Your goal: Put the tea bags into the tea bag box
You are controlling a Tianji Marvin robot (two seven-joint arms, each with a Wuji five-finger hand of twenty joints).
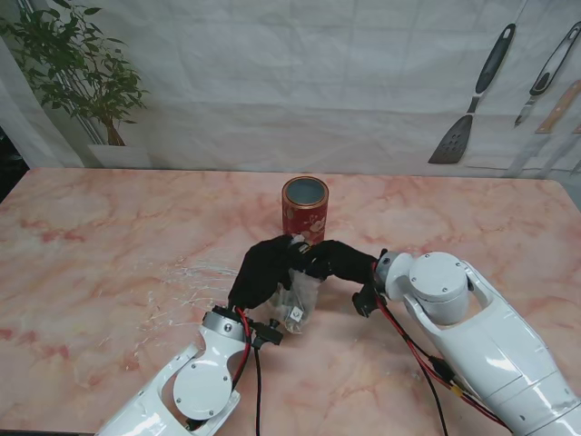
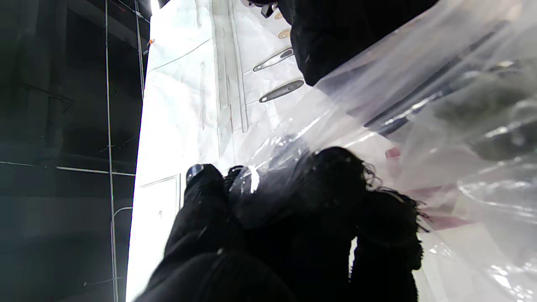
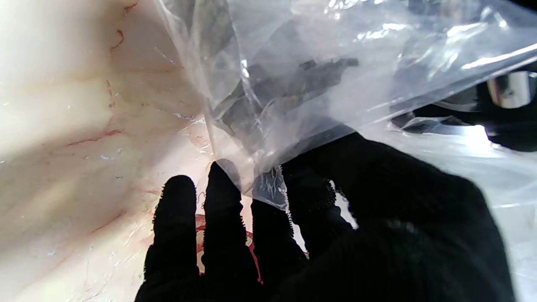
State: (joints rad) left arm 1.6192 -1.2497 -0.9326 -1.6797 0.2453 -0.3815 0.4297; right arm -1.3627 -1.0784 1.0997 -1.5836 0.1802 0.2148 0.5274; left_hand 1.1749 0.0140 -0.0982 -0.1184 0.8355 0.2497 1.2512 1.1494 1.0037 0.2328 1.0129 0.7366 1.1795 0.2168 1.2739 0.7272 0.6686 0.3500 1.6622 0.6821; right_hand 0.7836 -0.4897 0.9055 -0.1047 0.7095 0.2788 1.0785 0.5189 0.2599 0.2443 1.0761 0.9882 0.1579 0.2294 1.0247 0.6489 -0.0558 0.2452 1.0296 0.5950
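Note:
A red round tea box [image 1: 305, 209] stands open-topped at the table's middle, farther from me than both hands. Just nearer, my black-gloved left hand [image 1: 263, 271] and right hand [image 1: 334, 260] meet on a clear plastic bag [image 1: 298, 298] that hangs between them above the table. In the left wrist view my fingers [image 2: 331, 188] pinch the bag's film [image 2: 440, 109]. The right wrist view has my fingers [image 3: 272, 209] closed on the bag's corner [image 3: 268, 184]; dark contents [image 3: 293, 88] show through the plastic. I cannot make out single tea bags.
Streaks of glare show on the pink marble table [image 1: 109, 236] to the left of my left hand. A potted plant [image 1: 82, 82] stands at the far left, and kitchen utensils [image 1: 477, 100] hang on the back wall.

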